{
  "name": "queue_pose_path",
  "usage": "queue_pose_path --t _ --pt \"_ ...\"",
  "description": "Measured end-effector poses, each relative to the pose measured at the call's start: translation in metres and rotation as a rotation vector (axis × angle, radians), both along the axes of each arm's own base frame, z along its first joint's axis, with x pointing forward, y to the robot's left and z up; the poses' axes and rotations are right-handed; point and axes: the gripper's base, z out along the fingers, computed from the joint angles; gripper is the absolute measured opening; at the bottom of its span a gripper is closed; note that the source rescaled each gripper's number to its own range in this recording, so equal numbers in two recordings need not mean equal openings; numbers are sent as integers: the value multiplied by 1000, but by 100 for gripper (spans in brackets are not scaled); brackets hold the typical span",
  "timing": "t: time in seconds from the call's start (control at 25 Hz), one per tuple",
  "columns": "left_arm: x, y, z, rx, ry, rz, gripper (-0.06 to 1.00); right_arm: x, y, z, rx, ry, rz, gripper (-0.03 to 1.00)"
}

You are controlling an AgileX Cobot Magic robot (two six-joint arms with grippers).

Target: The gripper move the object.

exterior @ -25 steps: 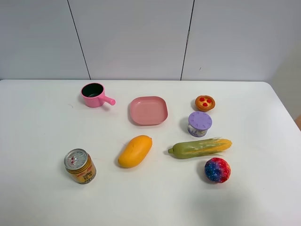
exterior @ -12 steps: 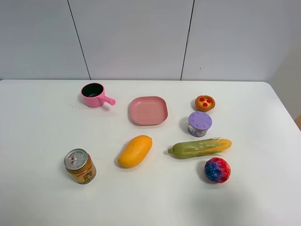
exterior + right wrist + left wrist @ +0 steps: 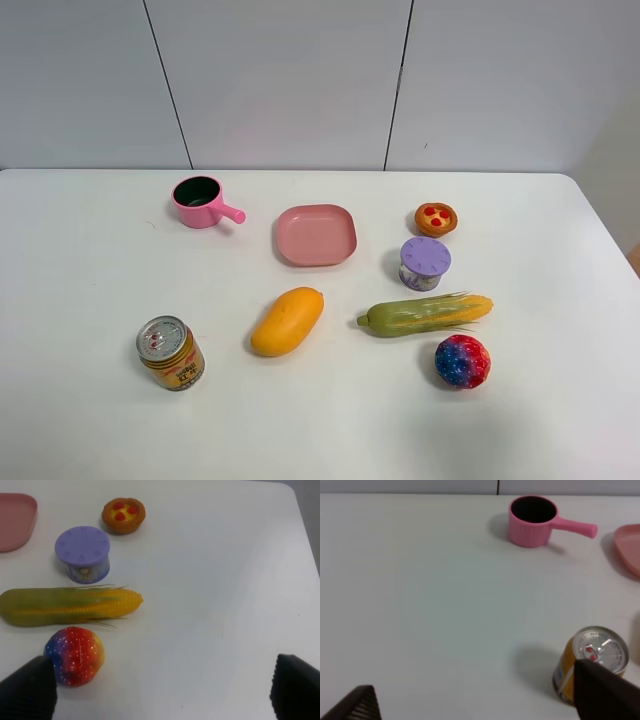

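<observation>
The corn cob [image 3: 425, 315] lay flat on the white desk [image 3: 90, 280], right of centre in the overhead frame, yellow kernels toward the right and green husk toward the left. It looked like a light, stiff plastic toy, smooth and rounded, so it would probably roll or slip unless taken across its thick middle. Just above it stood a purple-lidded pot [image 3: 425, 262], with a small tart [image 3: 436, 218] beyond; just below its kernel end sat a red-and-blue ball [image 3: 462, 361]. The mango [image 3: 287, 320] lay to its left, well apart. The right gripper [image 3: 160, 690] had its fingers released and spread wide, grasping nothing; the left gripper [image 3: 485, 700] likewise stood apart beside the can [image 3: 590, 662].
</observation>
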Motion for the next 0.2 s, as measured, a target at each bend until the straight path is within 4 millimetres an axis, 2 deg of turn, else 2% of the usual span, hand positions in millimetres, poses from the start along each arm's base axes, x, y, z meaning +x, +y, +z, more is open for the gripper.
queue_pose_path --t 0.2 --pt "0 0 0 1 0 -34 89 0 0 0 0 0 0 100"
